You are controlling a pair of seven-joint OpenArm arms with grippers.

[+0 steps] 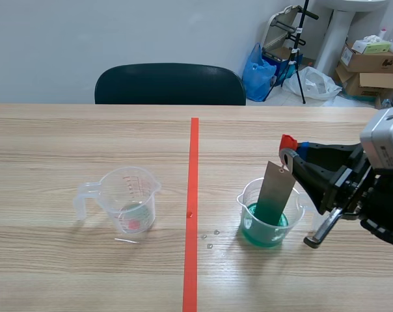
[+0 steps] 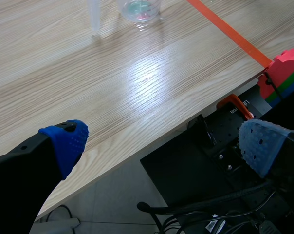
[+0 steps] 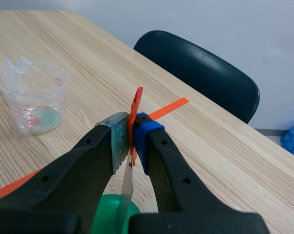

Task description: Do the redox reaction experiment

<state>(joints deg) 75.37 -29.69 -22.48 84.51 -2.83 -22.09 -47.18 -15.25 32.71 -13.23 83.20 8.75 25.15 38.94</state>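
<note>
A grey metal strip stands tilted in a clear beaker of green liquid right of the tape line. My right gripper is shut on the red tag at the strip's top end. From the right wrist, the tag is pinched between the pads and the strip hangs down into the green liquid. A second clear measuring cup, nearly empty with a faint tint at the bottom, sits left of the line. My left gripper is open over the table's near edge, holding nothing.
An orange-red tape line runs down the table's middle, with a few droplets beside it. A dark chair stands behind the table; boxes and bags lie at the back right. An orange clamp and a coloured block sit at the table's edge.
</note>
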